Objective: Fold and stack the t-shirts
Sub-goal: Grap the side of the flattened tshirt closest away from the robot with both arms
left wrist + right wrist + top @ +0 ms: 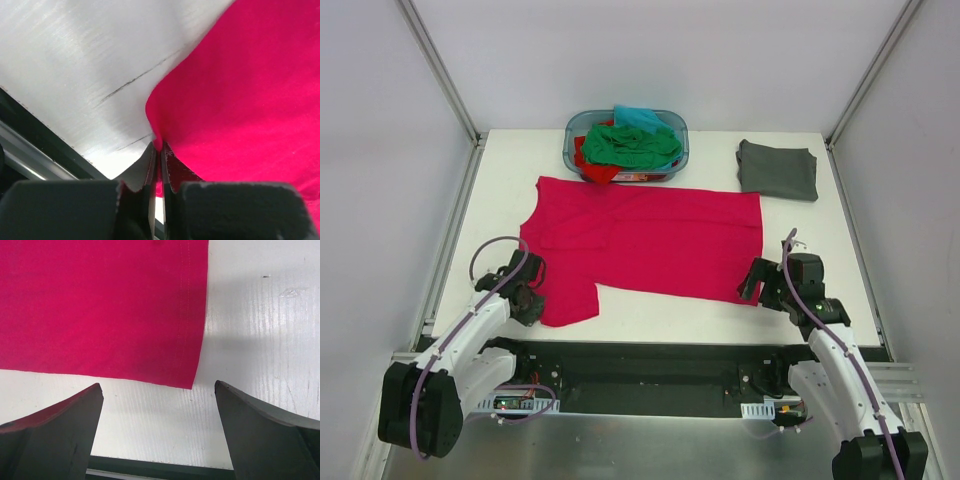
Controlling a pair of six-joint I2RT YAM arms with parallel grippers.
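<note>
Crimson-pink t-shirt [650, 235] edge within tight left claw [158, 148], corner near wide right claw [157, 386]

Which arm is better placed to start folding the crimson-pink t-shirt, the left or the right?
Probably the left: the left gripper is shut on an edge of the crimson-pink t-shirt and could lift at once. The right gripper is open, holding nothing.

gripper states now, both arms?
Left gripper: closed, pinching the edge of the crimson-pink t-shirt.
Right gripper: open, holding nothing, just off the shirt's corner.
</note>
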